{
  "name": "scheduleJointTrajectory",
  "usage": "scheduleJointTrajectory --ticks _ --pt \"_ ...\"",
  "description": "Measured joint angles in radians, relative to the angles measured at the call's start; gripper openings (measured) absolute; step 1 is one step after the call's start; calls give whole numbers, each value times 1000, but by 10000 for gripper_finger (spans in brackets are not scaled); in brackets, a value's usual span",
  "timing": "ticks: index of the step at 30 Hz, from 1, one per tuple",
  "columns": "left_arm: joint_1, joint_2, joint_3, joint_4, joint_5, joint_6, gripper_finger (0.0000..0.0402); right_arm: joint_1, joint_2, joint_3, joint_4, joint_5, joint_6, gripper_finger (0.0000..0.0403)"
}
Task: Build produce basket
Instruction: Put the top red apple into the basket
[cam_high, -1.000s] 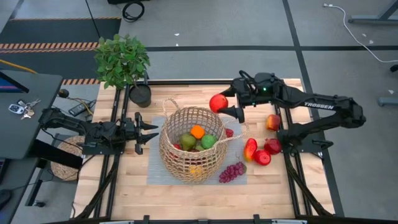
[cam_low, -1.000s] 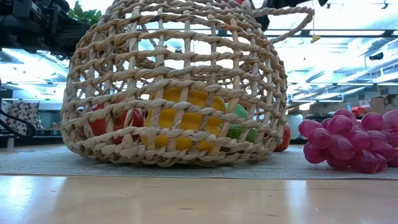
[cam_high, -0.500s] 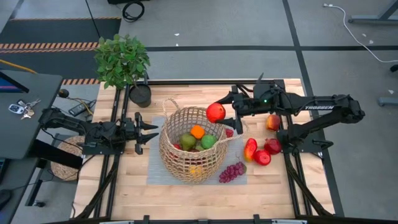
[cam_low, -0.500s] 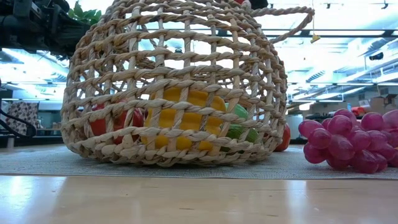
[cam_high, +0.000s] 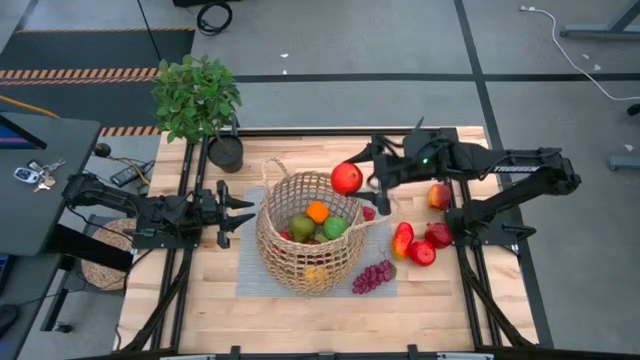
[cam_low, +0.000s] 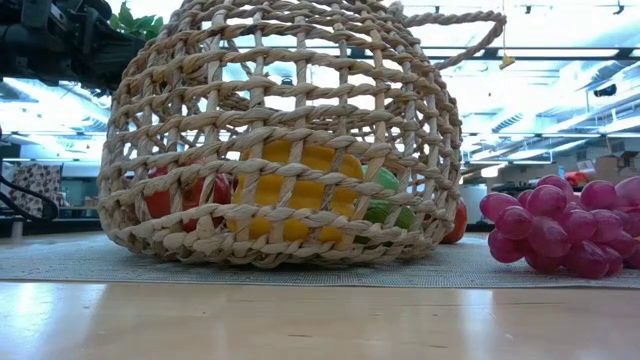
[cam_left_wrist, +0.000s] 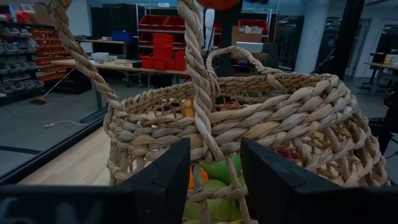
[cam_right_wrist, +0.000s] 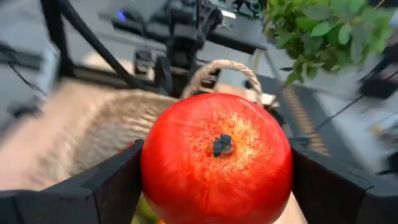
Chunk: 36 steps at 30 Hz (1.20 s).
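Low view: the weave of the basket (cam_low: 285, 140) fills most of the picture, so its contents show only as red, yellow and green patches through the gaps; the grapes (cam_low: 570, 225) are cut off at the edge. High view: tan open-weave basket (cam_high: 305, 230) with two thin loop handles, standing on a grey mat (cam_high: 250, 275) at mid-table, holding green, orange and yellow pieces; items beneath them are hard to separate. Grapes (cam_high: 372, 276) lie on the mat just beside the basket, and four more red and red-yellow fruits (cam_high: 422, 240) lie near the right arm's base. Right gripper (cam_high: 352, 178) clamps a red apple (cam_high: 347, 179) above the basket's far rim; in the right wrist view this apple (cam_right_wrist: 216, 155) hides most of the basket. Left gripper (cam_high: 240, 212) hangs just beside the basket, fingers (cam_left_wrist: 165, 180) parted around one loop handle (cam_left_wrist: 198, 74), whether touching it I cannot tell. Potted plant (cam_high: 197, 97) at the far left corner.
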Motion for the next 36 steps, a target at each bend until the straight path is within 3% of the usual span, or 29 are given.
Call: scheduleJointTrajectory --ticks 8,17,25,36 --pt "0 0 0 1 0 0 152 113 71 1 21 218 -467 355" --pt "0 0 0 1 0 0 149 197 154 1 151 348 -950 355" --pt "0 0 0 1 0 0 150 213 206 1 197 410 -1035 355" --pt "0 0 0 0 0 0 152 213 201 1 253 369 -1026 355"
